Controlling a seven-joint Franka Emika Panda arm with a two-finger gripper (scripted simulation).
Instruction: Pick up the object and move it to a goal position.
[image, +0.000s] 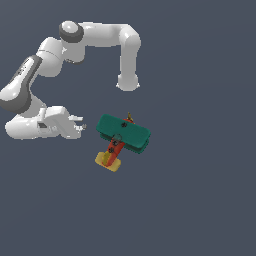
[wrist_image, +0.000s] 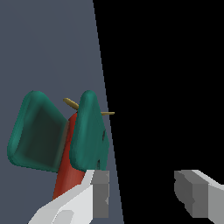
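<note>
Lying just beside the open, empty gripper (image: 80, 126), toward the exterior view's right, the biplane (image: 121, 137) points its long axis diagonally, yellow tail away from the wings.

I've got the toy biplane (image: 122, 139) sitting on the flat grey floor, around the middle of the exterior view. Teal-green double wings, red-orange body, yellow tail pointing toward the lower left of that view, yellow propeller at the far end. Nothing's touching it.
</note>
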